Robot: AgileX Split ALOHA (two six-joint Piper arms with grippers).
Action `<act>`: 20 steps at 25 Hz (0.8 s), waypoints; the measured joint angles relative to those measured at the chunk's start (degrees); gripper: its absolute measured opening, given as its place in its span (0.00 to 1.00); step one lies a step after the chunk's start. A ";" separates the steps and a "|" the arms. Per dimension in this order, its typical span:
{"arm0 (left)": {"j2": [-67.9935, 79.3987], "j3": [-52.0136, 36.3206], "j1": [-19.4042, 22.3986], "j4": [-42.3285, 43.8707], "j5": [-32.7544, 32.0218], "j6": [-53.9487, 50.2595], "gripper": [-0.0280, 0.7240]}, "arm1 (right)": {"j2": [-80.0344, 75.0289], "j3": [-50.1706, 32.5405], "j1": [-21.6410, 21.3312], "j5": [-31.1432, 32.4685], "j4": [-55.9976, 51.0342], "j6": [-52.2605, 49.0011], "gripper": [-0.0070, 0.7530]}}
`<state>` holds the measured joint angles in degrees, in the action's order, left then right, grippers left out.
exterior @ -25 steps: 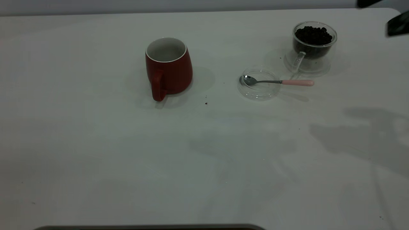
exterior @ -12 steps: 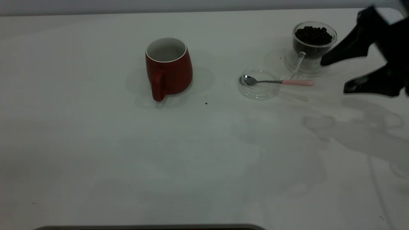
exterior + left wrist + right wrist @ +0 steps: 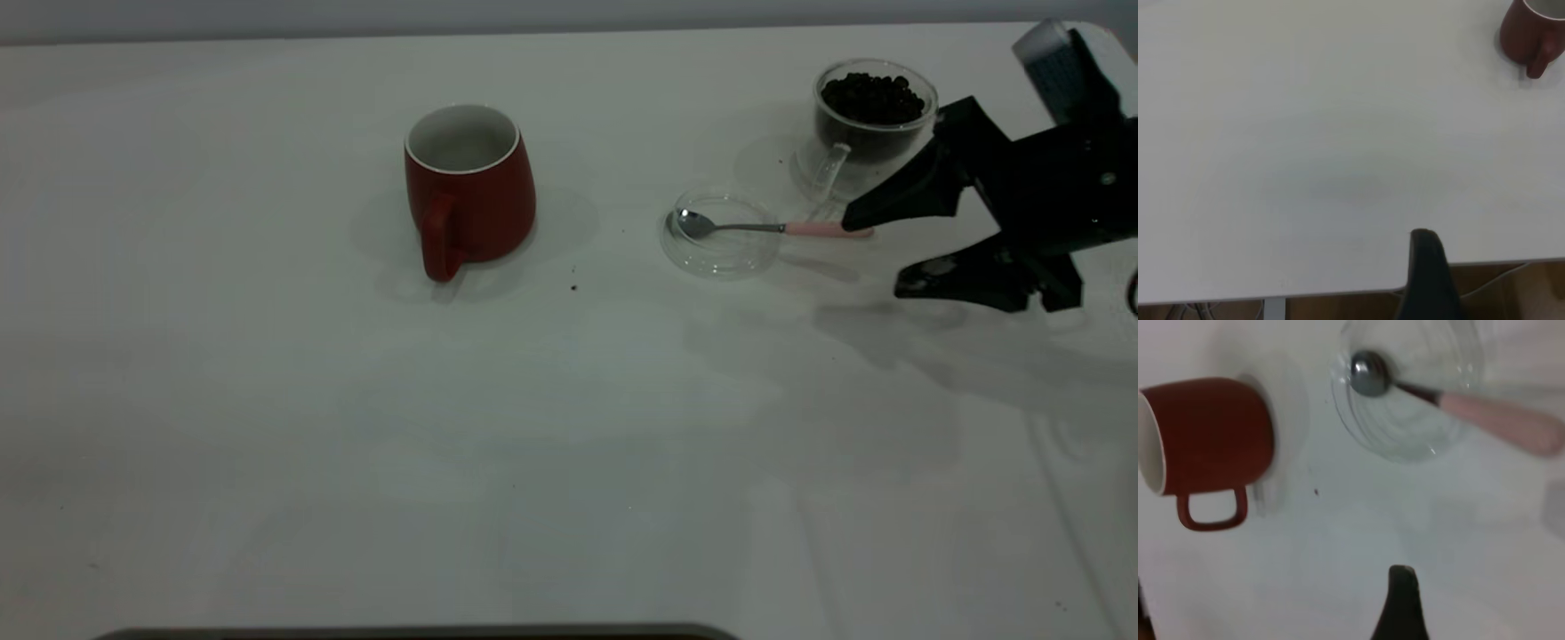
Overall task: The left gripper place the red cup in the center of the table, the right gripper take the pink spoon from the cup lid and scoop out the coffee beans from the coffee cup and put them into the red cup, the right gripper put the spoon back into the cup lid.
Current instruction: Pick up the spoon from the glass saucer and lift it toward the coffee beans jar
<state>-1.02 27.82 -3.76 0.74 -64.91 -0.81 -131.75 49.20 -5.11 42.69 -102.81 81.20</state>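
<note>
The red cup (image 3: 469,191) stands upright near the table's (image 3: 267,444) middle, handle toward the camera; it also shows as the red cup (image 3: 1211,433) and the red cup (image 3: 1531,33). The pink spoon (image 3: 827,230) rests with its metal bowl in the cup lid (image 3: 722,258) and its handle sticking out to the right. The coffee cup (image 3: 867,147) holds coffee beans (image 3: 871,96) behind it. My right gripper (image 3: 876,255) is open beside the spoon handle's end, one tip almost at it, holding nothing. My left gripper (image 3: 1431,270) hangs over the table's edge, far from the cup.
A few dark specks (image 3: 573,287) lie on the table between the red cup and the lid. The right arm's body (image 3: 1049,191) stands close beside the coffee cup. The table's front edge (image 3: 1338,293) shows in the left wrist view.
The right gripper has come in from the far right corner and moved down and left, open, to the end of the spoon handle. Cups, lid and spoon have not moved.
</note>
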 joint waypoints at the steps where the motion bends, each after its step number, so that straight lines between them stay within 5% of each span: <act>1: 0.00 0.00 0.00 0.00 0.00 0.00 0.79 | -0.91 0.98 0.00 0.68 0.00 0.00 0.90; 20: 0.00 0.00 0.00 0.00 0.00 0.00 0.79 | -10.39 12.94 0.00 9.16 0.00 0.00 0.85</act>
<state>-1.02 27.82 -3.76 0.74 -64.91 -0.81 -142.15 62.14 -5.11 51.85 -102.81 81.20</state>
